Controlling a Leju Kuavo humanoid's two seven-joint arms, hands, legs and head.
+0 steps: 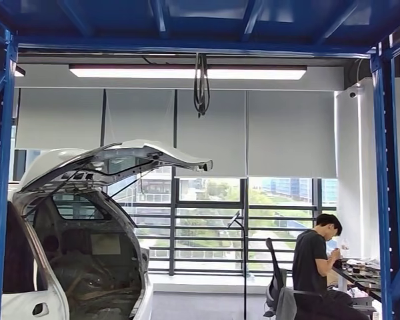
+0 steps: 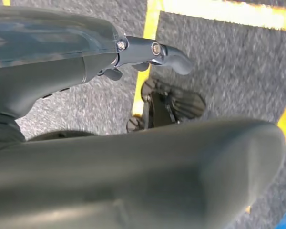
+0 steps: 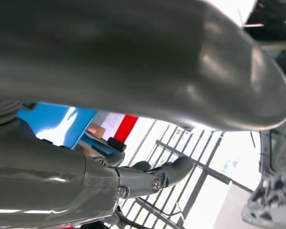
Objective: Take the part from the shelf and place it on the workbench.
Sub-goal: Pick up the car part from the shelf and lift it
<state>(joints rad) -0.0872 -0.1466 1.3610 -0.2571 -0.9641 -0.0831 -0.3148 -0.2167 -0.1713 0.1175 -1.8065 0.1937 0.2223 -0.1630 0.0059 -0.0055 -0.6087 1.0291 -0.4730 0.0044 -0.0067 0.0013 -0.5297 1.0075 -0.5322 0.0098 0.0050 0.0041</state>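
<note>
From the head view I see the white car [image 1: 82,233] cut off by the left and lower edges. The seated person [image 1: 316,270] is cropped at the bottom, and the clutter on the counter [image 1: 374,279] beside them is too small to identify. My left hand [image 2: 141,143] is a blurred mass, its grasp unreadable. My right hand [image 3: 134,95] blurs likewise.

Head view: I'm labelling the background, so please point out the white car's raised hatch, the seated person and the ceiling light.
raised hatch [image 1: 137,155]: head view, middle of the lid.
seated person [image 1: 311,263]: head view, back.
ceiling light [image 1: 188,71]: head view, centre of the strip.
</note>
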